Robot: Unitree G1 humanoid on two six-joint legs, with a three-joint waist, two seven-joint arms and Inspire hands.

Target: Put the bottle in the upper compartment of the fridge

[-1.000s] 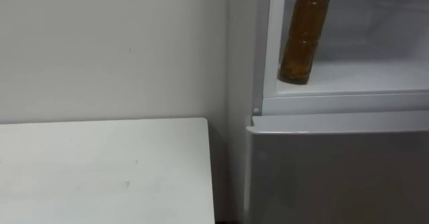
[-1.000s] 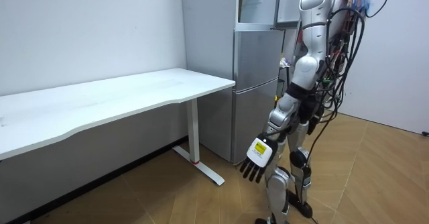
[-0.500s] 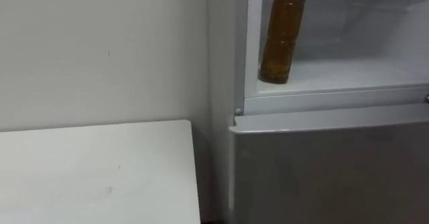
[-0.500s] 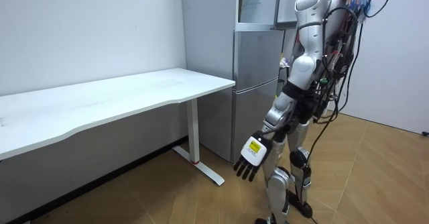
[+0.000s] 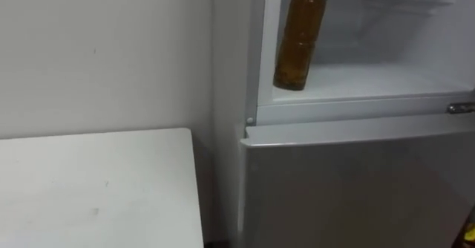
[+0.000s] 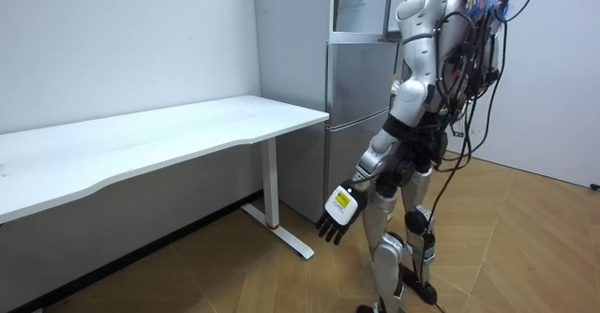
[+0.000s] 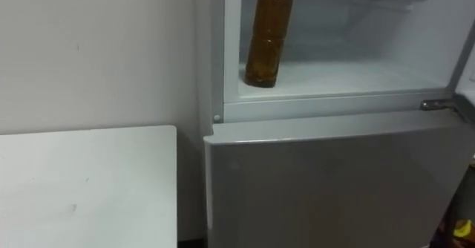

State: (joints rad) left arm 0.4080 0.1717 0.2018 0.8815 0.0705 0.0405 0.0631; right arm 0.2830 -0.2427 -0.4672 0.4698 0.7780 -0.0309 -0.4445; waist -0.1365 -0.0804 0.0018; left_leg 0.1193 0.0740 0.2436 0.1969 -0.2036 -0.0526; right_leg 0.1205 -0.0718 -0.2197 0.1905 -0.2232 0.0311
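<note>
A brown bottle (image 5: 298, 38) with a green cap stands upright on the white shelf (image 5: 386, 81) of the open upper fridge compartment, at its left end near the frame. No hand touches it. I stand close in front of the fridge (image 6: 356, 116). My left hand (image 6: 337, 216) hangs low beside my legs with straight fingers and holds nothing.
The grey lower fridge door (image 5: 356, 181) is closed below the compartment. A metal hinge piece (image 5: 460, 108) sticks out at the right of the sill. A white table (image 5: 89, 188) stands left of the fridge against the wall, with a narrow gap between them.
My head camera has turned right, so bottle and fridge sit further left in the picture. In the room view my torso has turned and my left hand has swung toward that view's left.
</note>
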